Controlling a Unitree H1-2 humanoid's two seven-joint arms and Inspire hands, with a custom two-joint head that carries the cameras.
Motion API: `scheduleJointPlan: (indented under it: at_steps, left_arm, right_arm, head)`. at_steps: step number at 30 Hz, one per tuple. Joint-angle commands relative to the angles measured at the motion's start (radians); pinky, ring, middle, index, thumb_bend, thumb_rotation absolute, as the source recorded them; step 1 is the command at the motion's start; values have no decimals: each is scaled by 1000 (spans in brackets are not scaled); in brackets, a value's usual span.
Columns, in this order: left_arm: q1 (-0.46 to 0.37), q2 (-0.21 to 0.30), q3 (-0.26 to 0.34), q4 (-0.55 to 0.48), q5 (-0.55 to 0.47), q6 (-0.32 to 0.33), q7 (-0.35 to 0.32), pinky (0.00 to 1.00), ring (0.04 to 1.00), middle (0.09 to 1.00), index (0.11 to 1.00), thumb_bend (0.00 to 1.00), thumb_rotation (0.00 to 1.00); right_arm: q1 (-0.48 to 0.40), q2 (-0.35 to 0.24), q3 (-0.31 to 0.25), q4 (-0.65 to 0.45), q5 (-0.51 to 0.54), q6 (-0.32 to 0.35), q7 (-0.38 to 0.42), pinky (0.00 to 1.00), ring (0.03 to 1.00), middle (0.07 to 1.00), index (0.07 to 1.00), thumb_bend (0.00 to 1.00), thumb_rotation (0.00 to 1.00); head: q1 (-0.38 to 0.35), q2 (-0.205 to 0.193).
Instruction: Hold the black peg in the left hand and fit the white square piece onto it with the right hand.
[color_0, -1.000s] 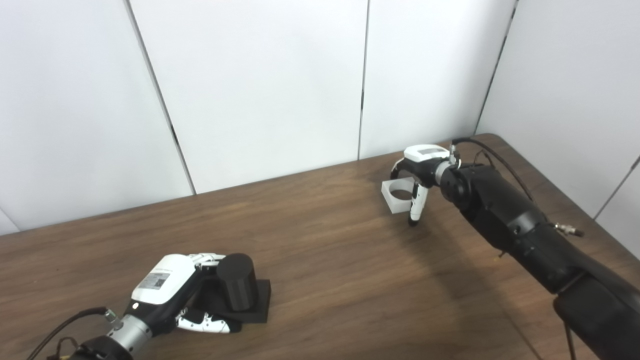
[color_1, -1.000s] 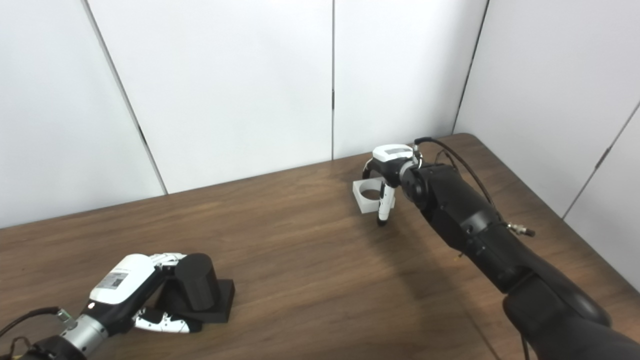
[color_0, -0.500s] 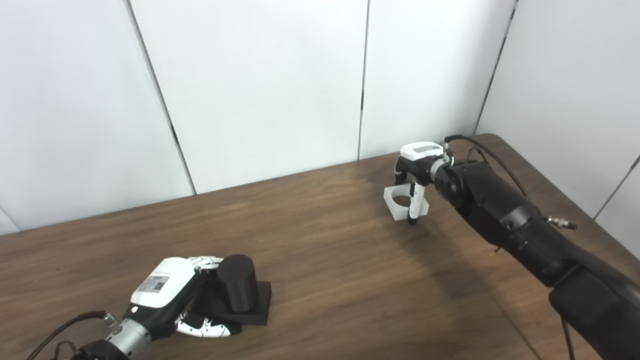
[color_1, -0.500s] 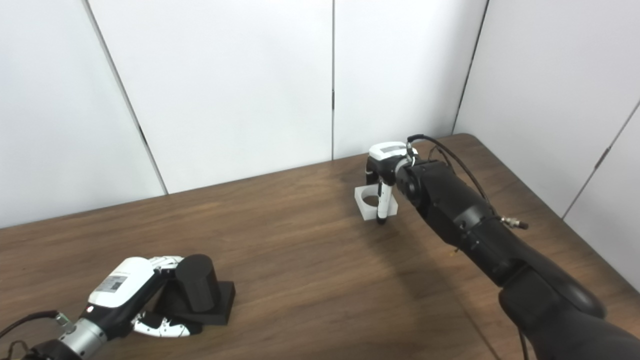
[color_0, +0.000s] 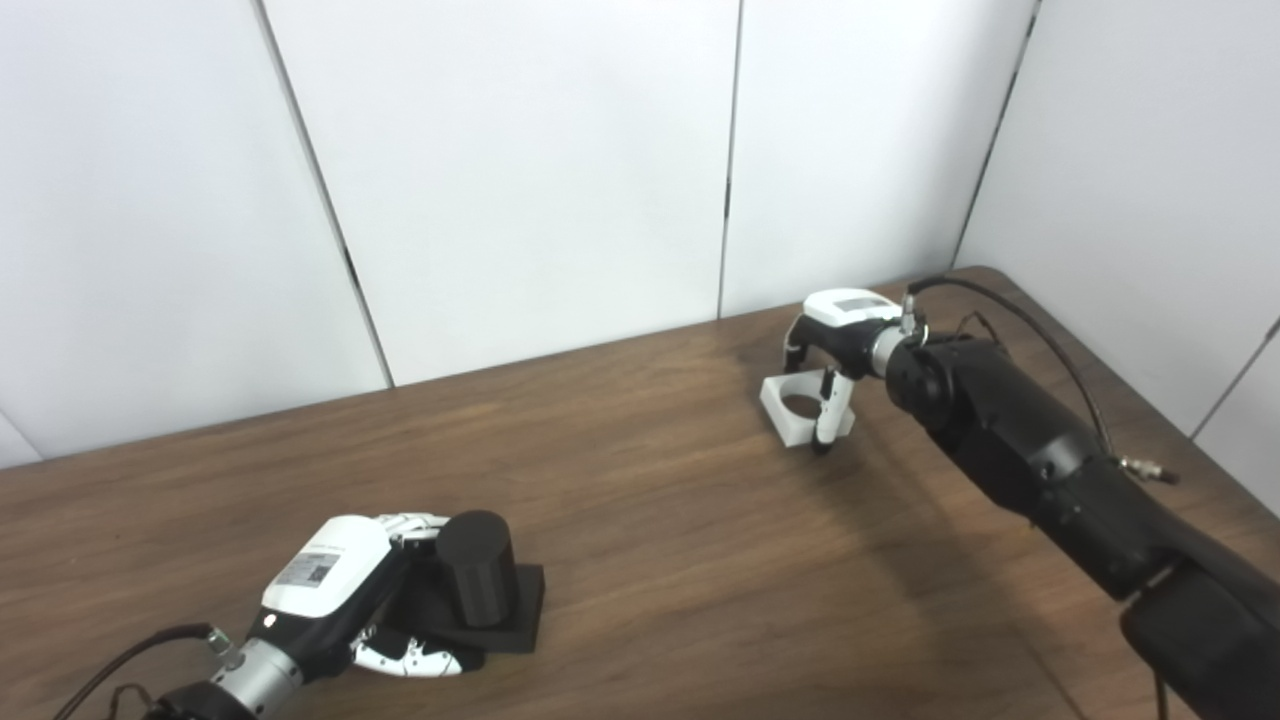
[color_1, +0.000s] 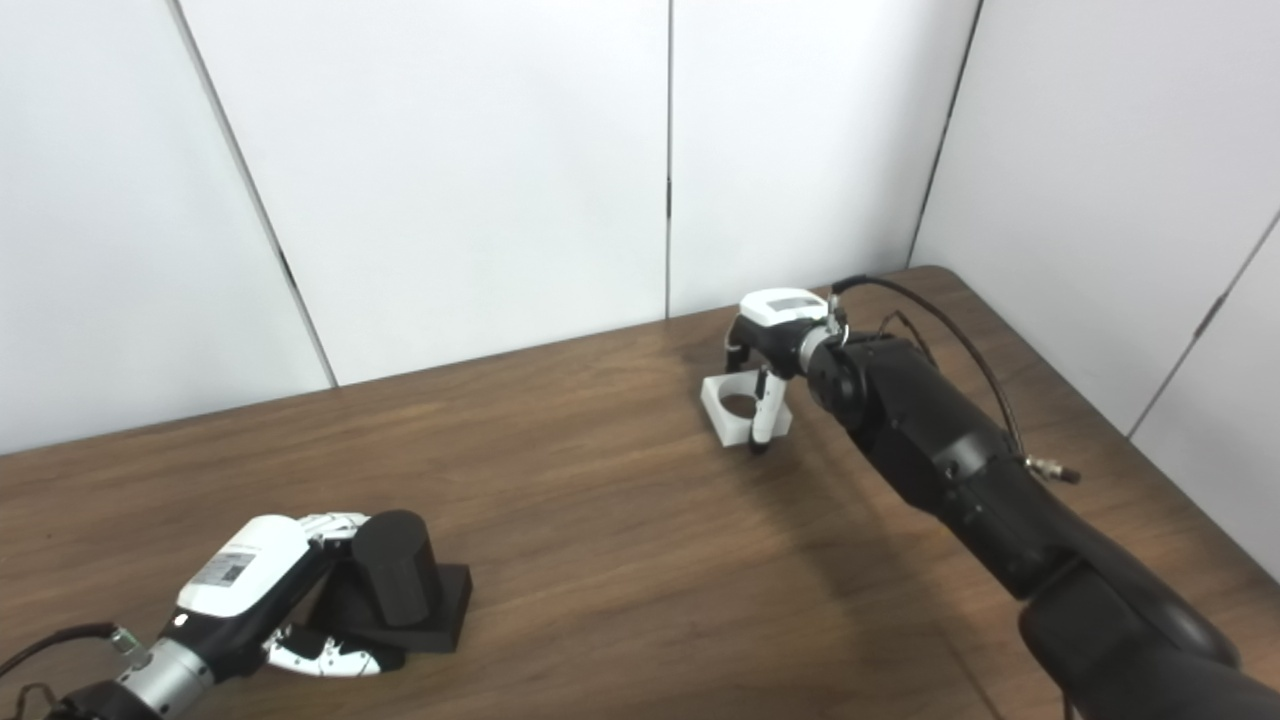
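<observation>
Near the front left corner of the tabletop (color_0: 650, 520), the left hand (color_0: 335, 585) grasps the black peg (color_0: 478, 570), its fingers (color_0: 415, 658) wrapped around the peg's flat square base while the round post stands upright. Toward the back right corner, the right hand (color_0: 835, 345) grips the white square piece (color_0: 800, 410), tilted and seemingly just off the wood, fingers on its edges. Peg and piece sit well apart.

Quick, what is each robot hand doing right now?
Left hand: shut on the black peg, which stands on the table.
Right hand: shut on the white square piece.
</observation>
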Motion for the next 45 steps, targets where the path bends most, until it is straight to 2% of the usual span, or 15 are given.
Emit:
scheduleJointPlan:
  at_steps: [1,9,18,24,26,32,39,45]
  left_arm:
    - [69,21,-59,18,60,9,-131,800,827,811,579,958,142]
    - [69,20,-58,2,58,35,-146,810,838,821,581,939,147]
    - [63,9,-60,1,66,55,-155,835,857,831,589,923,207]
    - [58,-10,-66,8,77,63,-148,814,854,828,585,925,219]
    - [54,-20,-69,14,86,66,-144,817,856,828,583,928,228]
    - [44,-53,-70,35,92,74,-129,826,862,828,576,929,249]
    - [33,-77,-76,32,99,116,-151,861,892,835,581,913,255]
    - [28,-96,-80,53,106,117,-125,848,883,824,567,931,249]
  right_arm:
    - [-42,-25,-20,-58,4,-38,-34,945,887,785,477,518,134]
    - [-29,-17,-16,-190,4,-94,-24,935,873,771,477,519,131]
    - [-34,8,-12,-335,19,-124,30,895,861,762,479,518,134]
    - [-27,33,-15,-410,32,-145,58,883,849,756,478,520,135]
    - [-25,35,-18,-435,46,-167,66,886,850,759,478,519,135]
    - [-28,44,-21,-513,80,-207,97,839,838,756,477,520,134]
    - [-32,81,-20,-585,107,-218,125,842,842,753,477,520,135]
    - [-43,116,-12,-606,111,-236,141,828,837,749,477,520,135]
  head:
    - [3,4]
    - [54,37]
    - [156,61]
    - [251,71]
    - [302,79]
    - [387,88]
    - [423,89]
    - [435,89]
